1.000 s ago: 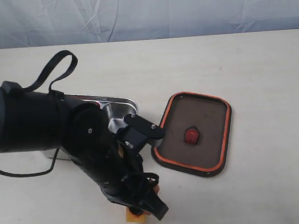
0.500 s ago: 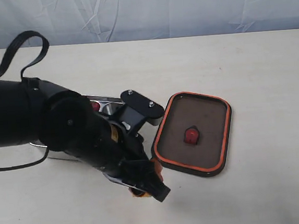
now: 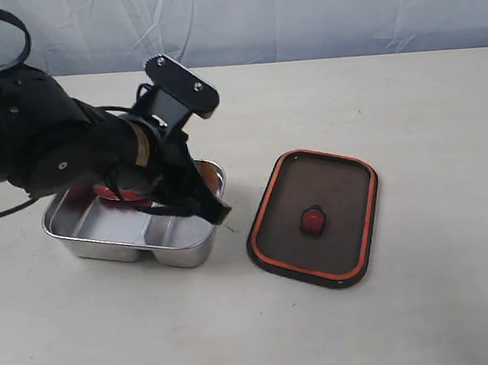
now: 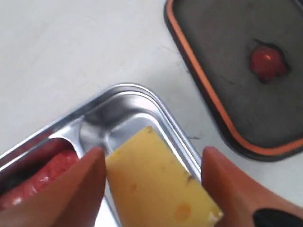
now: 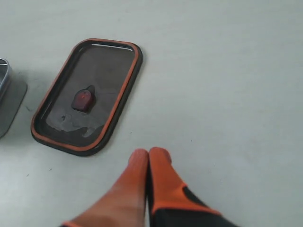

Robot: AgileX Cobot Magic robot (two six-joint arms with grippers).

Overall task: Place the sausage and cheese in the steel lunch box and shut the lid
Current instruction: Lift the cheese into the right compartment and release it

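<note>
The left pincer (image 4: 152, 153) grips a smooth yellow cheese wedge (image 4: 156, 189) over the shiny steel lunch box (image 4: 142, 92). The glossy red sausage (image 4: 42, 177) inside is half hidden, and the right pincer (image 5: 149, 153) is clenched.

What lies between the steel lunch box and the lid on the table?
Only a narrow strip of bare table separates the steel lunch box from the lid. The exterior view and left wrist view both show it.

Your left arm (image 3: 44, 149) is showing as a bulky, glossy black shell, carrying a looped black cable (image 3: 25, 35) and a flat black plate (image 3: 181, 75) with two silver screws (image 3: 160, 61). Your left gripper (image 4: 151, 189) and right gripper (image 5: 148, 158) are wearing orange fingers (image 5: 163, 177), turning black toward the base.
</note>
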